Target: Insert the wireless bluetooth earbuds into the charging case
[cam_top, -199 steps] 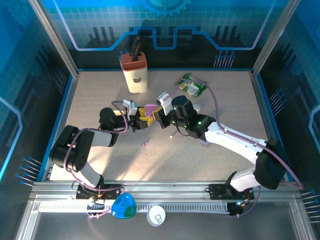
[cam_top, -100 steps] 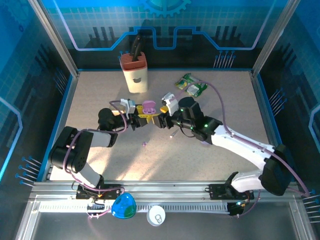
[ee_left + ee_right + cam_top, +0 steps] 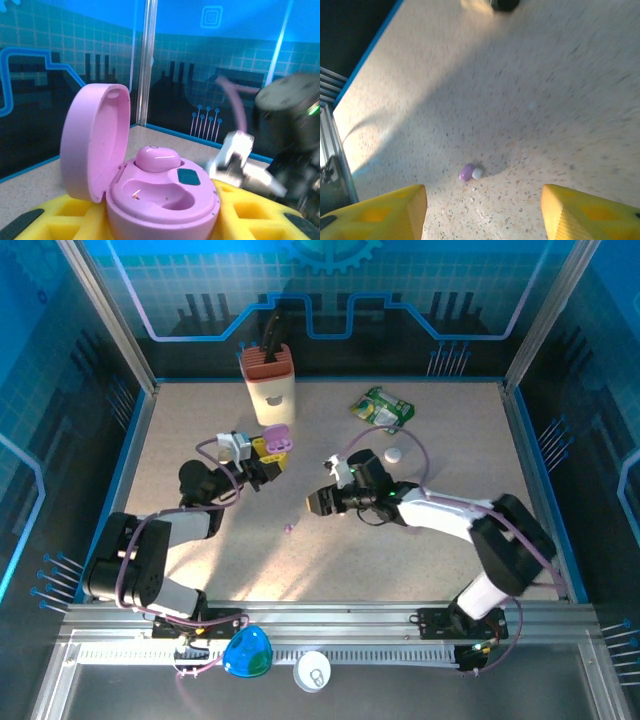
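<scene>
My left gripper (image 3: 263, 461) is shut on the open pink charging case (image 3: 277, 440), holding it above the table left of centre. In the left wrist view the charging case (image 3: 160, 195) has its lid up on the left. One lilac earbud (image 3: 157, 158) is seated in the far slot and the near slot is empty. Yellow fingers (image 3: 60, 215) flank the case base. A second earbud (image 3: 289, 528) lies loose on the table. My right gripper (image 3: 320, 502) hovers open just behind it. In the right wrist view that earbud (image 3: 469, 172), white tip to the right, lies ahead between the spread fingers (image 3: 385, 212).
A beige holder with a dark tool (image 3: 271, 385) stands at the back left. A green packet (image 3: 383, 407) and a small white piece (image 3: 393, 454) lie at the back right. The right arm's lilac cable (image 3: 430, 455) loops over the table.
The left gripper has carried the case back and to the left. The right gripper has drawn away from the case, moved down toward the table and now faces the loose earbud.
</scene>
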